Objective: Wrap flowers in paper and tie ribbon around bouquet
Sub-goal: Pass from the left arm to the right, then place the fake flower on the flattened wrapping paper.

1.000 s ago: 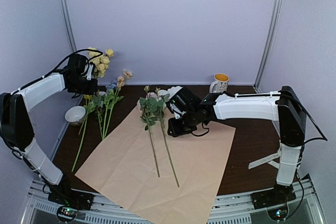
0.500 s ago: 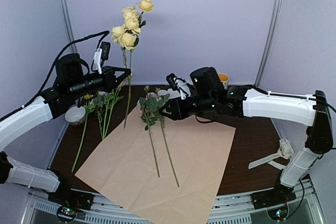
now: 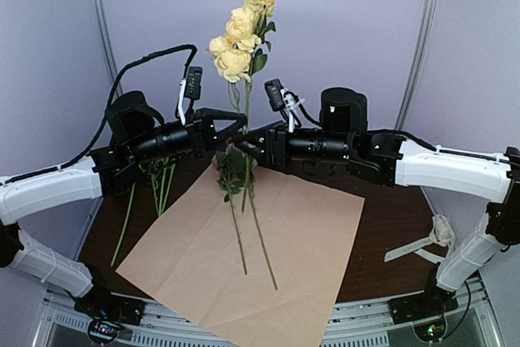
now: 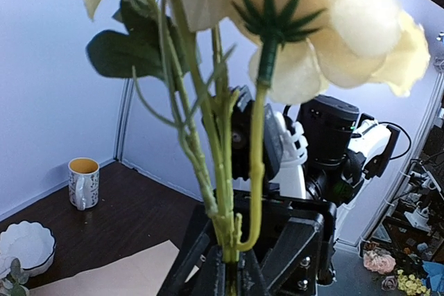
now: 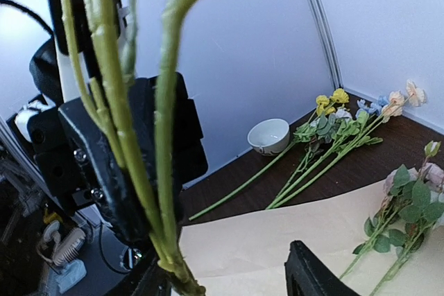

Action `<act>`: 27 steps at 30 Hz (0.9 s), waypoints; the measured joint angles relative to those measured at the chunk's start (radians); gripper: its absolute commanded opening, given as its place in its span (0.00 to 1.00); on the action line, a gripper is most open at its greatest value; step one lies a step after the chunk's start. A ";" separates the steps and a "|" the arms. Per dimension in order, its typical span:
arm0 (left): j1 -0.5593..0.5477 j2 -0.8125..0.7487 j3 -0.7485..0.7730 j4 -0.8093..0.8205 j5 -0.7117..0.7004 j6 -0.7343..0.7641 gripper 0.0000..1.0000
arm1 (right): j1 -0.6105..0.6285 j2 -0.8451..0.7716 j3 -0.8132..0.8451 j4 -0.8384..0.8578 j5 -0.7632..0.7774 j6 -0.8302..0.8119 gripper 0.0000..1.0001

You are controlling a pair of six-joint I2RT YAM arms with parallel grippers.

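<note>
A stem of yellow flowers (image 3: 238, 34) stands upright in the air over the paper (image 3: 305, 233), a peach-tan sheet flat on the table. My left gripper (image 3: 239, 124) is shut on its green stalk (image 4: 229, 192), and the blossoms fill the top of the left wrist view. My right gripper (image 3: 253, 139) faces it from the right with jaws open. The stalk (image 5: 163, 192) rests against the left finger (image 5: 149, 283), and the other finger (image 5: 312, 275) stands well apart. Two leafy flower stems (image 3: 236, 172) lie on the paper. The cream ribbon (image 3: 414, 247) lies at the table's right edge.
More flowers (image 5: 340, 123), in yellow, blue and peach, lie on the dark table left of the paper, with a white bowl (image 5: 269, 135) beside them. A mug (image 4: 83, 182) stands at the back of the table. A second white bowl (image 4: 24, 247) shows in the left wrist view.
My left arm has lifted the yellow stem up and rightward, from the table's left to above the paper. My right arm rose to meet it and its jaws opened wider.
</note>
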 measured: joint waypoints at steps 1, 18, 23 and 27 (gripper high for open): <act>-0.003 0.006 0.000 0.002 0.003 0.000 0.00 | 0.003 0.000 -0.003 0.003 -0.001 0.002 0.14; 0.132 -0.024 0.156 -0.582 -0.554 0.116 0.85 | -0.038 0.217 0.156 -0.369 0.096 0.071 0.00; 0.359 0.084 0.122 -0.816 -0.679 0.112 0.77 | -0.043 0.390 0.235 -0.559 0.097 0.082 0.05; 0.460 0.199 0.070 -0.961 -0.800 0.122 0.62 | -0.049 0.476 0.274 -0.649 0.109 0.087 0.22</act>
